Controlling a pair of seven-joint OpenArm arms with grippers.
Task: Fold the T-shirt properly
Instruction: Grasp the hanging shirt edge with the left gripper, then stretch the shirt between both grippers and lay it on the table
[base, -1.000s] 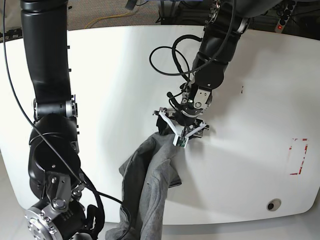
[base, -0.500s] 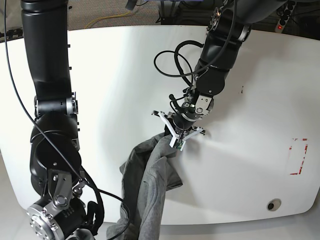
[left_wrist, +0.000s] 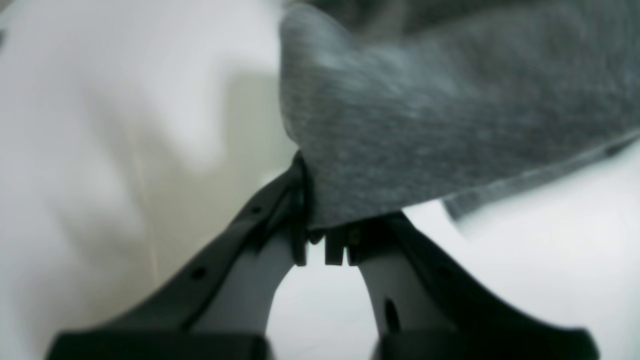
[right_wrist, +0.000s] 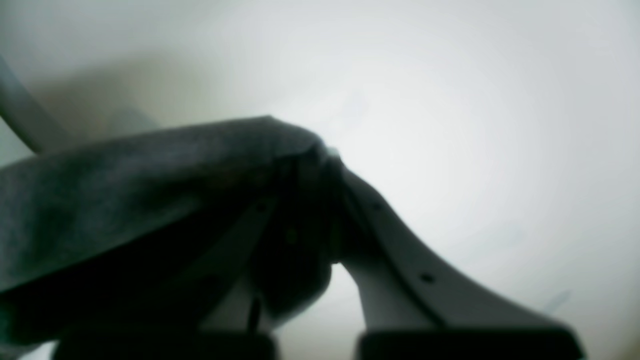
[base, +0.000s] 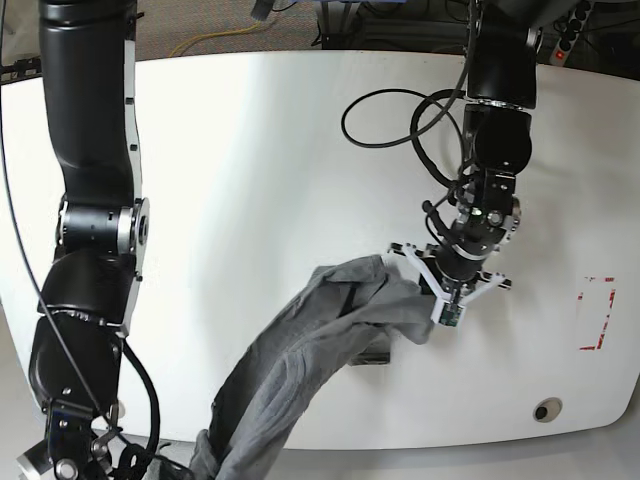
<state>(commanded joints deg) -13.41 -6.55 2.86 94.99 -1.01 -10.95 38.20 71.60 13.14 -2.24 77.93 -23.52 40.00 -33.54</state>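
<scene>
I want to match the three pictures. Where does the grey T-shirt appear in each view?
Base: T-shirt trails from the left pincer down to the lower-left table edge.
Left wrist: T-shirt fills upper right, pinched at the pincer.
Right wrist: T-shirt at left, bunched over the right pincer.
Shared landmark: white table.

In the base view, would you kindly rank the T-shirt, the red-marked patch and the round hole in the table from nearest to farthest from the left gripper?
1. T-shirt: held in the left gripper, trailing toward the table's near edge.
2. Red-marked patch: out at the table's right edge.
3. Round hole: near the front right edge.

The last two are nearly equal, too close to rank firmly.
</scene>
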